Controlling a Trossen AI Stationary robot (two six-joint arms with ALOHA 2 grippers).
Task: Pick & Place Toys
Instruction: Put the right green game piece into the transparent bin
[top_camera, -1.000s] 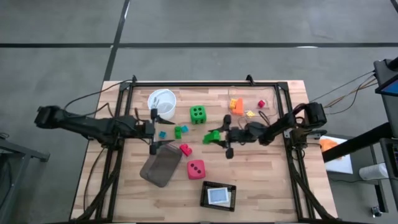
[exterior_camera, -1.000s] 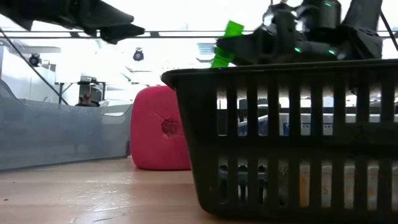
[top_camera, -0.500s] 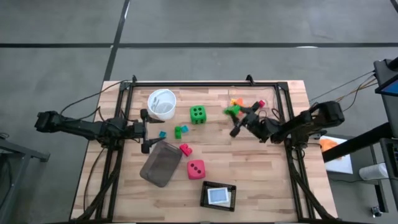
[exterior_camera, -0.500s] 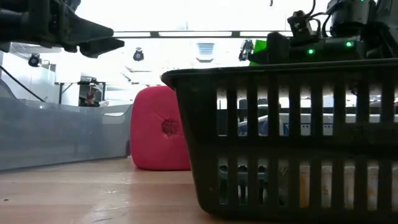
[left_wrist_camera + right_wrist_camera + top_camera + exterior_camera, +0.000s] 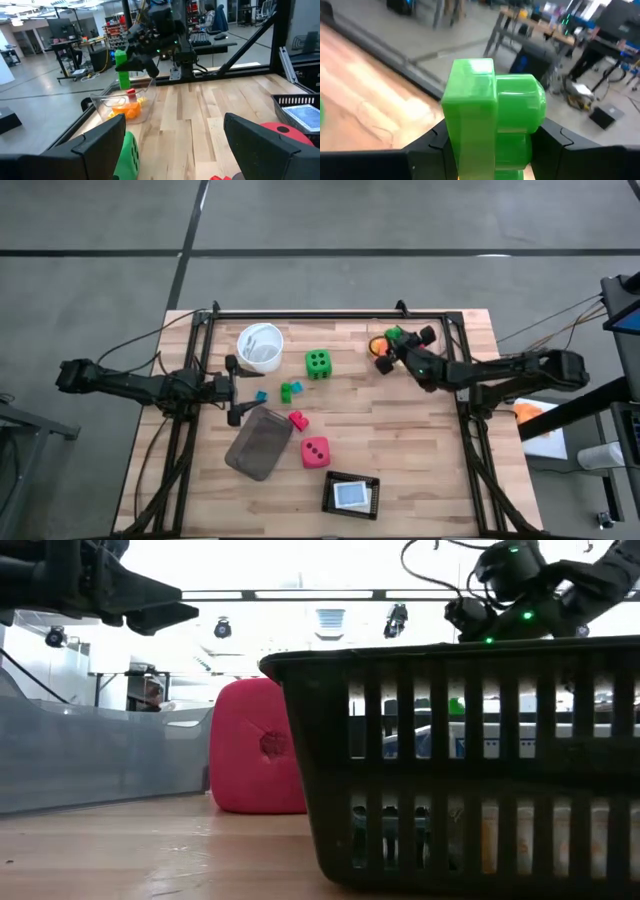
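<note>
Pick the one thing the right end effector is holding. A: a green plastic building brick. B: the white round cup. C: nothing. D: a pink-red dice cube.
A: the right end effector is shut on a green plastic building brick, clamped between its dark fingers, up over the clear plastic box at the table's far right.

Glossy plastic green brick (image 5: 490, 120) — pale wooden table (image 5: 420, 440), matt.

On the tabletop (image 5: 400, 430), the bowl (image 5: 260, 345) sits far left, one die (image 5: 318, 363) to its right, the tray (image 5: 259, 444) nearer with the other die (image 5: 315, 451) beside it, the basket (image 5: 351, 495) nearest (holding a card), the clear box (image 5: 395, 350) far right.
</note>
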